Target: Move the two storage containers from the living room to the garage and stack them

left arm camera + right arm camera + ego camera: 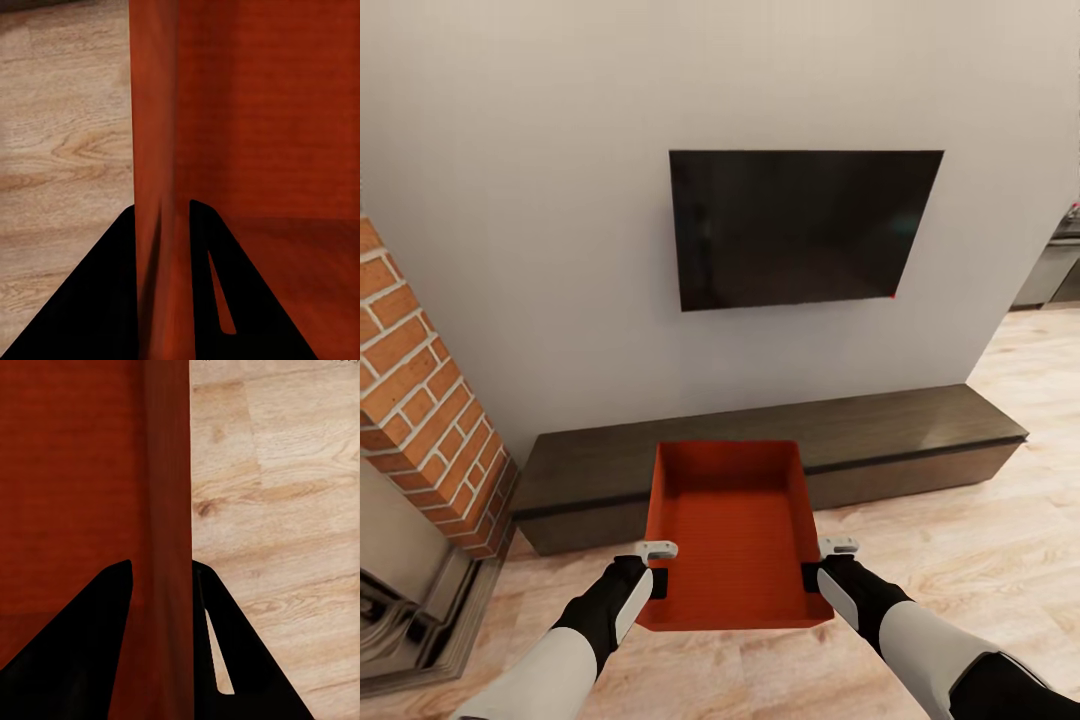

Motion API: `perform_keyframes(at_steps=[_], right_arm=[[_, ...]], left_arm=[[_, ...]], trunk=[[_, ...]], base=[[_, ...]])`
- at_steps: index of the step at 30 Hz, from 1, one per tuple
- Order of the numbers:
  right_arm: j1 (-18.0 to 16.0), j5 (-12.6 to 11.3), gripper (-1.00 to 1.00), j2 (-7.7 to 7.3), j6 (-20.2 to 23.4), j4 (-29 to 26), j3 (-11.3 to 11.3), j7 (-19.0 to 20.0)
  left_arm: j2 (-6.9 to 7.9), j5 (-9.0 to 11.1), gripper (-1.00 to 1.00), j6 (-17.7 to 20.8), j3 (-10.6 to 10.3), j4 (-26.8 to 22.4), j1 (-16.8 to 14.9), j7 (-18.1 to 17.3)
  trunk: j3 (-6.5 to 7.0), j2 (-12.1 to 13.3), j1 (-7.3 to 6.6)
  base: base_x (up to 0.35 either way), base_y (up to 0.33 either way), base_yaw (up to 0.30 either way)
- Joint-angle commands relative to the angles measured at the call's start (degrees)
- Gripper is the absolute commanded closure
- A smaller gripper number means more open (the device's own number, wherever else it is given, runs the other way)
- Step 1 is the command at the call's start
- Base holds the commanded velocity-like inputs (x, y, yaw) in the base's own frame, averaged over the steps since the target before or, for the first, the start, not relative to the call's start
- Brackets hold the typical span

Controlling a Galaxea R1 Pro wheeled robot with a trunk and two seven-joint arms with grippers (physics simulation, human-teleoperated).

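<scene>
A pale wall is faced head-on, with a black TV mounted on it and a long dark wood cabinet set low along its base. A brick column is seen off to the left, and light wood plank floor is spread underneath. One red-orange bin is held up in front of the cabinet, open top up, clear of the floor. Its left wall is pinched by the left gripper, and its right wall is clamped by the right gripper, one finger inside and one outside each wall.
</scene>
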Motion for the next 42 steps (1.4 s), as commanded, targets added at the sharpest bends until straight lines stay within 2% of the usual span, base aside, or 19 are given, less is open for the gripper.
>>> perform_keyframes(at_steps=[1,42], right_arm=[[-0.08,-0.71,1.0,-0.05,-0.02,-0.68,1.58,0.0],[-0.08,-0.71,1.0,0.04,-0.02,-0.64,1.57,-0.07]], left_arm=[[0.11,-0.5,1.0,0.81,-0.55,1.98,-0.03,0.85],[0.11,-0.48,1.0,0.5,-0.54,1.98,-0.03,0.85]], trunk=[[-0.02,-0.12,0.04],[3.63,-0.12,0.04]], base=[[0.0,0.0,0.0],[0.0,0.0,0.0]])
